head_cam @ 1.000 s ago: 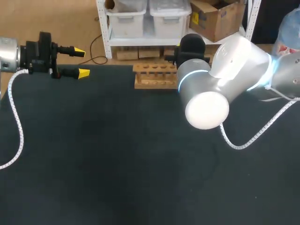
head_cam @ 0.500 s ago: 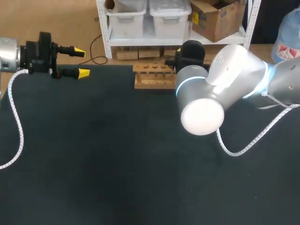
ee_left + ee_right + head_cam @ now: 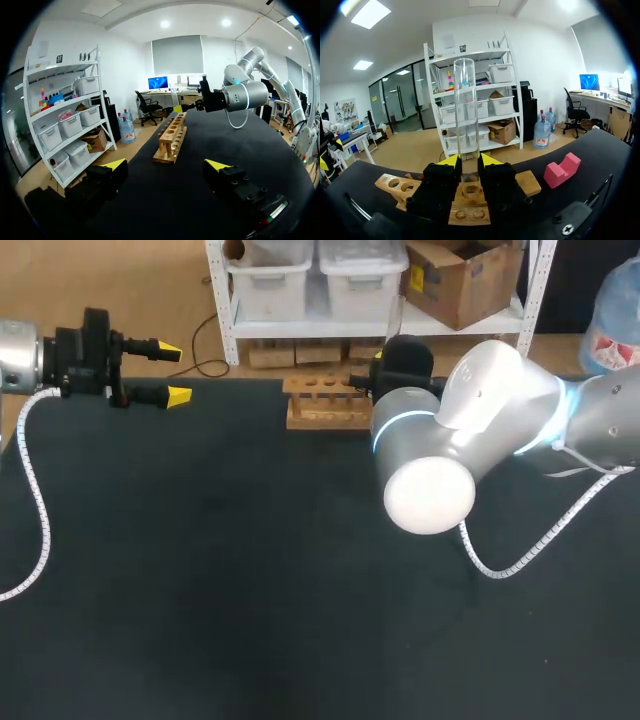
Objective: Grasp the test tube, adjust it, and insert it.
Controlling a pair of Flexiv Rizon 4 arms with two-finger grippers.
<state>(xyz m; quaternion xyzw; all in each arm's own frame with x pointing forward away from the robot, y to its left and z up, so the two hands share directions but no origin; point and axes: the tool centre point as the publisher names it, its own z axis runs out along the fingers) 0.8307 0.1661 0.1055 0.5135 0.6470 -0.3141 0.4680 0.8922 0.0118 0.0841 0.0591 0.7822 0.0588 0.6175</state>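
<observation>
A clear test tube (image 3: 465,105) stands upright between the yellow-tipped fingers of my right gripper (image 3: 468,162), which is shut on its lower part. Right under it lies the wooden rack (image 3: 470,212), with its round holes below the tube's foot. In the head view the rack (image 3: 322,400) sits at the table's far edge, and my right arm (image 3: 470,410) covers its right end and hides the tube's lower part. My left gripper (image 3: 175,371) hangs open and holds nothing at the far left, well away from the rack. From the left wrist, the rack (image 3: 172,137) lies ahead of the left gripper (image 3: 166,165), and my right gripper (image 3: 187,106) hovers over its far end.
A pink notched block (image 3: 561,170) lies on the black mat beside the rack, on the right gripper's side. White coiled cables (image 3: 30,490) trail from both arms across the dark table (image 3: 220,570).
My right arm has lowered a little, bringing the tube down over the rack's right end. The left arm has not moved.
</observation>
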